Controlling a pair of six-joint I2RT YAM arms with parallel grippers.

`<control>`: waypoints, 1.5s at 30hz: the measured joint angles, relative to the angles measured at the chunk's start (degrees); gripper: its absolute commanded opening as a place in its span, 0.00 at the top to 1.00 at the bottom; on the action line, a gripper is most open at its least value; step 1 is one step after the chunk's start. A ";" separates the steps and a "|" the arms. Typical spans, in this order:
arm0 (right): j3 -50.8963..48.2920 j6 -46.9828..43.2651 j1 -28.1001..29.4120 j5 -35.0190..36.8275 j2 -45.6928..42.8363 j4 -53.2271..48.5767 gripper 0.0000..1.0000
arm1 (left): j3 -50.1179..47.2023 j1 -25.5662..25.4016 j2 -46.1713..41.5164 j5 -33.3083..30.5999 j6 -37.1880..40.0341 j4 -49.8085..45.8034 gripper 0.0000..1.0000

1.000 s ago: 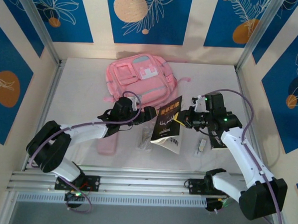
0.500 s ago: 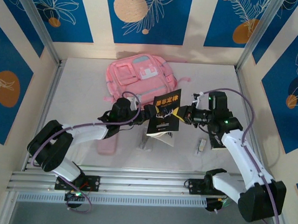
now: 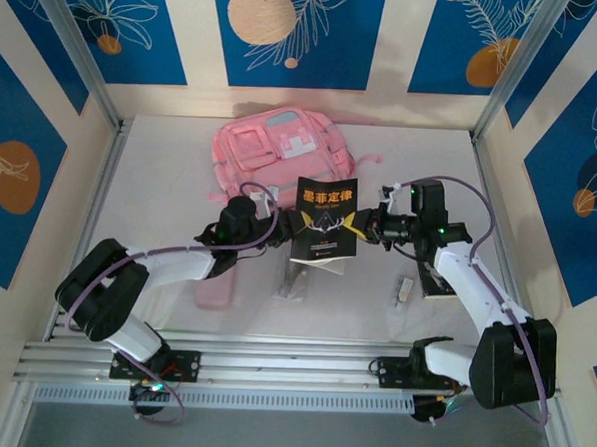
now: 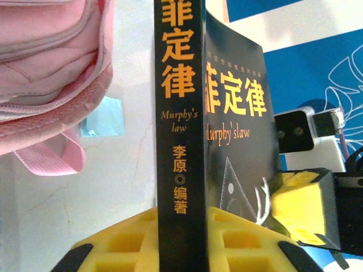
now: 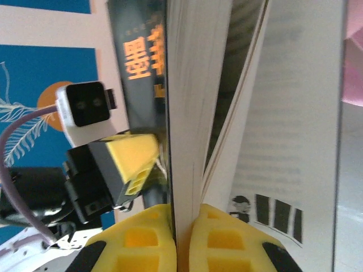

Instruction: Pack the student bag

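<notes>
The student bag (image 3: 280, 154) is a large, soft pink fabric backpack, the biggest item in view. It lies flat on the white counter (image 3: 161, 176) in the upper middle of the overhead frame, close to the back wall, with its front facing up. Pale blue-white patches mark the front pockets, and a pink strap end pokes out at its right side. Its near edge is partly covered, so the whole outline cannot be made out. In the left wrist view the student bag (image 4: 45, 62) fills the upper left corner, with a bulging, padded side, zip seams running along it, and a pink strap loop hanging below onto the counter.
</notes>
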 measured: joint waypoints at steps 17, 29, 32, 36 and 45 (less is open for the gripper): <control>-5.90 14.64 12.31 14.14 -4.70 6.95 0.01 | 6.47 2.25 2.43 -16.37 4.68 -4.96 0.92; -12.37 31.61 22.34 24.41 -2.10 29.24 0.00 | 5.99 1.86 2.43 -23.67 -0.28 1.44 0.91; -12.37 35.28 24.02 26.21 1.25 34.32 0.01 | 5.25 1.11 2.43 -24.33 -1.86 3.41 0.92; -12.52 39.78 26.05 28.00 5.88 40.48 0.04 | 4.04 -0.09 2.43 -25.24 -3.50 6.38 0.92; -14.45 43.95 26.18 35.15 7.58 48.89 0.49 | 1.53 -0.59 2.43 -26.23 -5.55 8.66 0.92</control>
